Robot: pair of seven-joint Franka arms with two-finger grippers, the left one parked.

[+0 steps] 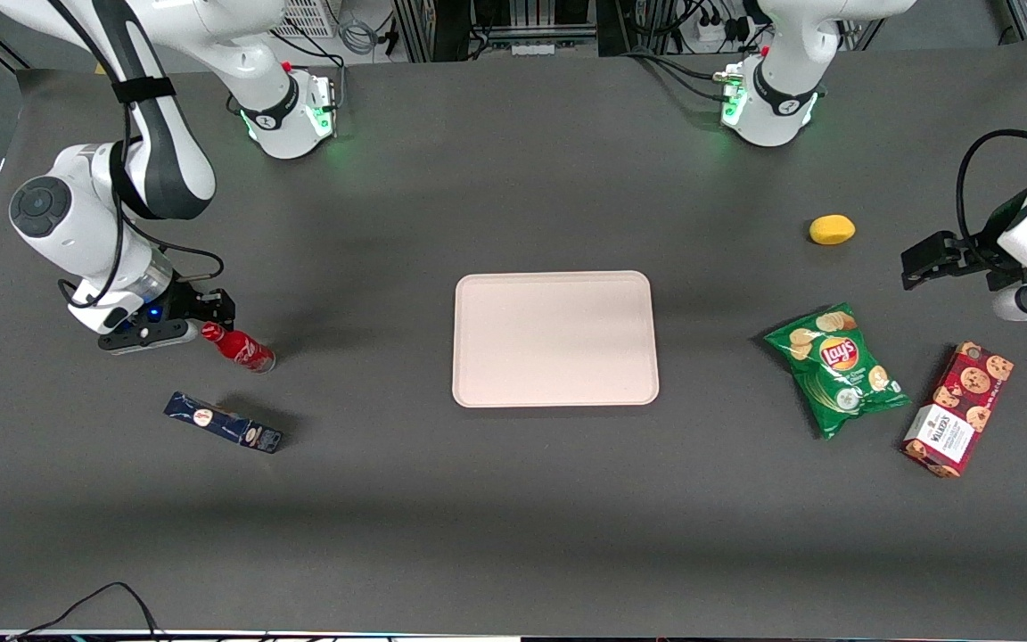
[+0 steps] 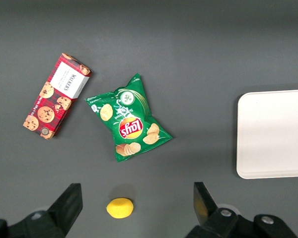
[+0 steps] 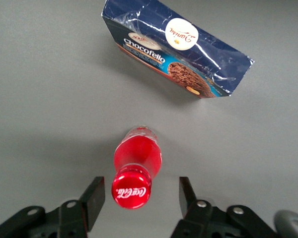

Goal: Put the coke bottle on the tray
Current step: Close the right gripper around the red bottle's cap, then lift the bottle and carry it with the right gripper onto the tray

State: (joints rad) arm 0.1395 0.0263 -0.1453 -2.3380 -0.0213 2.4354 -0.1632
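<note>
The coke bottle (image 1: 242, 349), small and glossy red with a red cap, stands on the dark table toward the working arm's end. In the right wrist view I look down on the coke bottle (image 3: 137, 157), whose cap bears white script. My gripper (image 1: 212, 321) is down at the cap. The gripper (image 3: 139, 195) is open, one finger on either side of the cap with a gap on both sides and no contact. The pale pink tray (image 1: 554, 339) lies flat at the table's middle with nothing on it. The tray (image 2: 275, 134) also shows in the left wrist view.
A dark blue chocolate box (image 1: 224, 423) (image 3: 176, 47) lies close to the bottle, nearer the front camera. Toward the parked arm's end lie a green chips bag (image 1: 837, 368) (image 2: 128, 119), a red cookie box (image 1: 959, 408) (image 2: 56, 95) and a yellow lemon (image 1: 832, 229) (image 2: 120, 208).
</note>
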